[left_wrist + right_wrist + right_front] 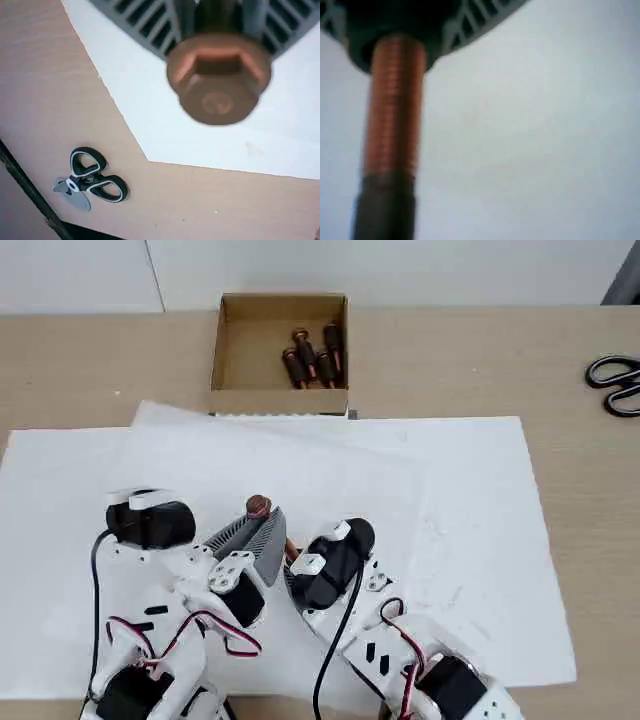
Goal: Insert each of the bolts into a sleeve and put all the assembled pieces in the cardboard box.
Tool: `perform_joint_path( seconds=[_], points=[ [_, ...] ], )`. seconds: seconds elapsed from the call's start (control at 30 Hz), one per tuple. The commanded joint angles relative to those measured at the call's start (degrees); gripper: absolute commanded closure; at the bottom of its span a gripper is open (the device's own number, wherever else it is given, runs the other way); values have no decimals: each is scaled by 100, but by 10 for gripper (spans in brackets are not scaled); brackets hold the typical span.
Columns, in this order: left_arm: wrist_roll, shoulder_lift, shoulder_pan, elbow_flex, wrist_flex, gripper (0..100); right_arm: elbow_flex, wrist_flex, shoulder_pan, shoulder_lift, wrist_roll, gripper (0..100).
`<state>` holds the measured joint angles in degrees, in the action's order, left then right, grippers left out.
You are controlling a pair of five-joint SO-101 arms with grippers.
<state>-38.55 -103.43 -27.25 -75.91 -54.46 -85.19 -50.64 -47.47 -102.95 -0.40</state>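
Observation:
A copper bolt, its hex head uppermost, is held between both arms over the white paper. My left gripper is shut on the bolt, just under the head. My right gripper is shut on the dark sleeve around the bolt's threaded end. The cardboard box stands at the back of the table, with four assembled pieces lying in it.
A large white paper sheet covers the table's middle. Black-handled scissors lie at the far right on the bare wood, and the scissors also appear in the left wrist view.

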Motion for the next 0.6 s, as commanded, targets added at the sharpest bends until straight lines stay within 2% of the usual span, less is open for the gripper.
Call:
perform_joint_path(
  seconds=[0.0, 0.57],
  points=[
    [-26, -79, -62, -4, -26, 995, 299, 224, -22, -66, -35, 996],
    [18, -79, -53, -303, 18, 995, 571, 198, -22, -66, 246, 996]
  ],
)
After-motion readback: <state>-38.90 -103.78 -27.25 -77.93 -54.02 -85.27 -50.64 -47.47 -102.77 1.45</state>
